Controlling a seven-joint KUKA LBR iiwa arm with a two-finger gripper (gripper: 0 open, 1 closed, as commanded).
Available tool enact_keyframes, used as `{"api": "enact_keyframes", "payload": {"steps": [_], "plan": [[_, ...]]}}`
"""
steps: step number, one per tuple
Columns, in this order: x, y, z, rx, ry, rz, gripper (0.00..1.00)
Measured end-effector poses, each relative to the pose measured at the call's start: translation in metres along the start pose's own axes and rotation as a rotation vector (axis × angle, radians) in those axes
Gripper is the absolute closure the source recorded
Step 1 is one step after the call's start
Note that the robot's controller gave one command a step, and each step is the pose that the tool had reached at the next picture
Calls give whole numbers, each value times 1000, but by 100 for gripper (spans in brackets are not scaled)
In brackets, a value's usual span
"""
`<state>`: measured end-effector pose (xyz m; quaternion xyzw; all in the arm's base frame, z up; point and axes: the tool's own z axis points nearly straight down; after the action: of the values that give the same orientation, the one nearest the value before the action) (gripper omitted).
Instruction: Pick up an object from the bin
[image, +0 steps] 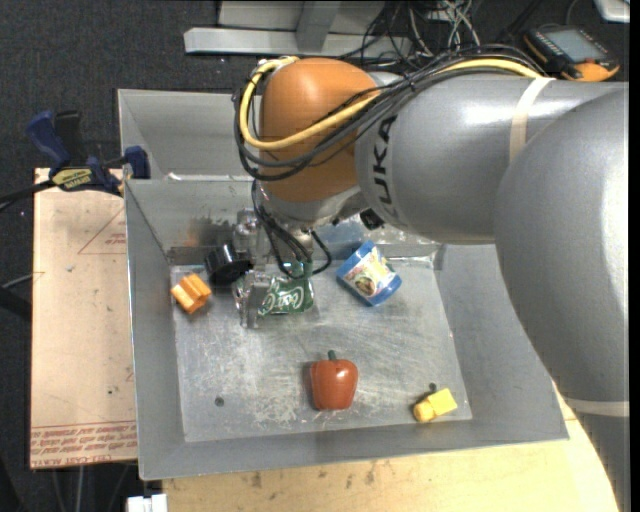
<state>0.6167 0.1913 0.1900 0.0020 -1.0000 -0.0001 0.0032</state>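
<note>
A grey metal bin (150, 300) is seen from above, with a handful of small things lying loose on its scratched floor. A large silver robot arm (470, 150), with an orange cover and yellow and black cables at its wrist, reaches in from the right of the frame and covers much of the upper right.

The gripper (262, 295) is low over the bin floor, left of centre in the frame. It is right against a crumpled green packet (290, 298) with white lettering, which lies on the floor at the gripper's lower right. Whether the gripper is open, closed or clamped on the packet cannot be told from here.

Just to the left of the gripper is a small black object (222, 264). Further left, near the bin's left wall, sits an orange block (190, 293). To the right of the packet, apart from it, lies a blue and white tub (368, 275), tilted. Towards the lower centre of the frame stands a red pepper (333, 384) with a dark stem. In the bin's lower right corner lies a small yellow piece (435, 405).
</note>
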Motion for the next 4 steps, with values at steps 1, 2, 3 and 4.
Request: {"api": "enact_keyframes", "payload": {"steps": [1, 2, 3, 4], "plan": [[-2, -1, -5, -1, -8, 3, 0], [-10, -31, 50, -4, -14, 59, 0], [-4, -59, 72, 1, -1, -67, 0], [0, -63, 51, -1, -8, -1, 0]]}}
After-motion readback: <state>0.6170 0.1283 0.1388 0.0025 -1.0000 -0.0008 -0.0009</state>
